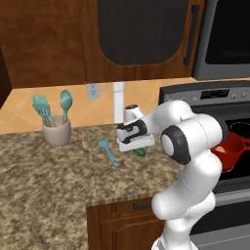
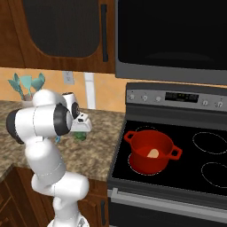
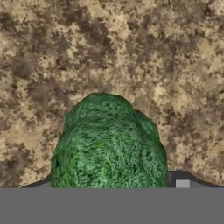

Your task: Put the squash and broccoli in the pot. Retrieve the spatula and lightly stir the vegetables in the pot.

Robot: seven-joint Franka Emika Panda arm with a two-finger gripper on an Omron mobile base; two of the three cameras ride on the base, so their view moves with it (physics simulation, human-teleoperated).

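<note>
Fingers: the gripper (image 1: 138,149) is lowered over the broccoli (image 3: 107,144); whether the jaws are spread, closed or already clamped on the floret cannot be told, since the tips are hidden by it in the hand view.
Broccoli: a dark green floret, seen low in the centre of the hand view and as a green patch under the hand at the middle of the left base view; it appears to rest on the counter.
Spatula: the light-blue spatula (image 1: 108,151) is lying flat on the counter, just left of the hand.
Squash: a tan piece (image 2: 152,153) is seen inside the pot.
Pot: the red pot (image 2: 133,153) stands on the front left burner, at centre right of the right base view.
Progress: the squash is judged done; the broccoli is not yet moved, and fetching the spatula and stirring are left.
Surface: a speckled brown granite counter (image 1: 44,180), with a beige utensil holder (image 1: 56,130) of teal tools at the left.
Room: dark wood cabinets (image 1: 44,39) above, a black stove (image 2: 177,186) and oven to the right.
</note>
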